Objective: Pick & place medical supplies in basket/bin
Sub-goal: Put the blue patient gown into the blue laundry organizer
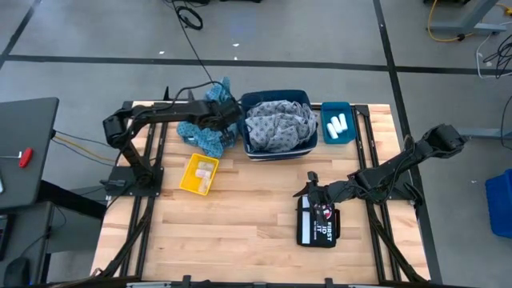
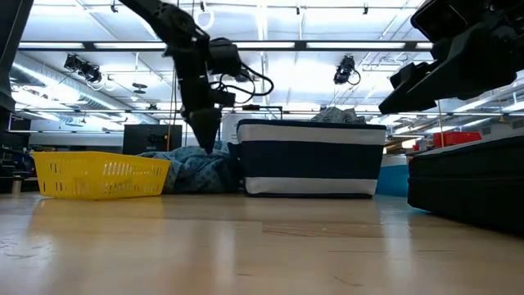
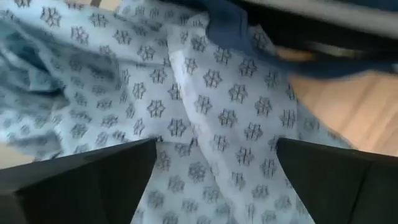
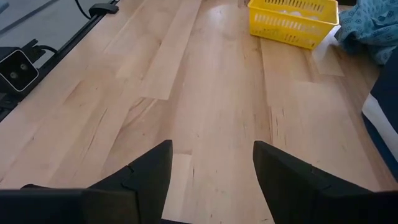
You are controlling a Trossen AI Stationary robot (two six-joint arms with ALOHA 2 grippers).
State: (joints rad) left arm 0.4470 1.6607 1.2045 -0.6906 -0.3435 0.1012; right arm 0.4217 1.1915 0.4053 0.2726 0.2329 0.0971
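Note:
A light-blue patterned cloth (image 1: 204, 136) lies crumpled on the table against the left wall of the dark blue bin (image 1: 308, 100); it also shows in the low view (image 2: 192, 170). A second patterned cloth (image 1: 278, 122) lies bunched inside that bin. My left gripper (image 1: 220, 114) points down over the first cloth (image 3: 211, 93), open, with one finger on each side of a fold. White rolls (image 1: 338, 124) lie in a small teal bin (image 1: 326, 108). My right gripper (image 1: 311, 184) is open and empty over the black first-aid bag. My left gripper comes at the cloth from above with its fingers (image 3: 99, 177) spread over the patterned folds (image 3: 214, 146). I cannot tell whether the fingertips touch the cloth.
A yellow basket (image 1: 198, 174) with small pale items stands on the left half of the table; it also shows in the right wrist view (image 4: 292, 22). A black first-aid bag (image 1: 318, 224) lies under my right gripper. Bare wood lies between the basket and the bag.

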